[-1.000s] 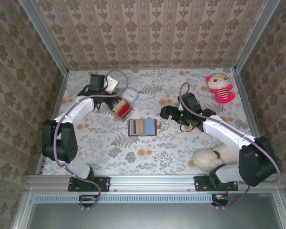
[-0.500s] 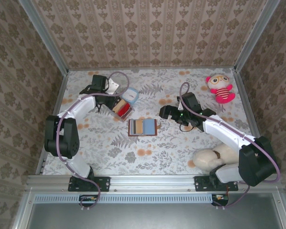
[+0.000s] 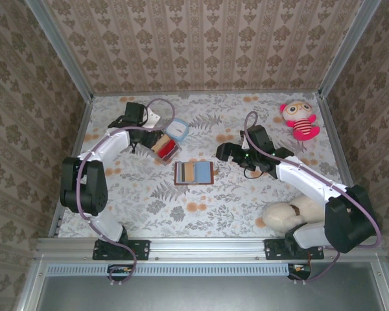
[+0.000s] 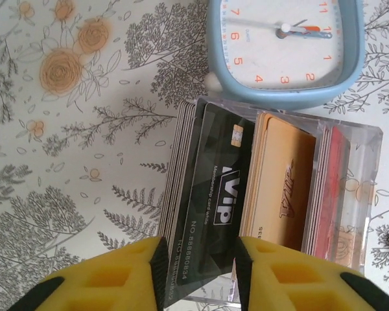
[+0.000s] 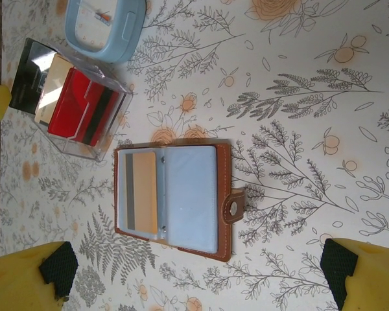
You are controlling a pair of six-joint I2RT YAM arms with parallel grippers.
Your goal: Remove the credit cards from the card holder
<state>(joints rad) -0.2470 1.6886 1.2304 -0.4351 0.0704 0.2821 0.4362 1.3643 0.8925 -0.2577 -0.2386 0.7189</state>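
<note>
Brown card holder (image 3: 194, 173) lies open mid-table in the top view. A clear box (image 3: 165, 146) sits just up-left of it, at the left gripper (image 3: 157, 138).

Left wrist: the clear box holds black card (image 4: 214, 194), gold and red cards on edge. The left gripper's fingers are slightly parted astride the black card's end.

Right wrist: the right gripper (image 5: 198, 262) is spread wide over the card holder, which has 1 gold card (image 5: 143, 191) in its left pocket.

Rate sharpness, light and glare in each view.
Top view: soft, even light, faint shadows, small things lack detail. Left wrist: black card print readable, left tool blurred up close. Right wrist: wallet crisp, pale glare on the clear box.
</note>
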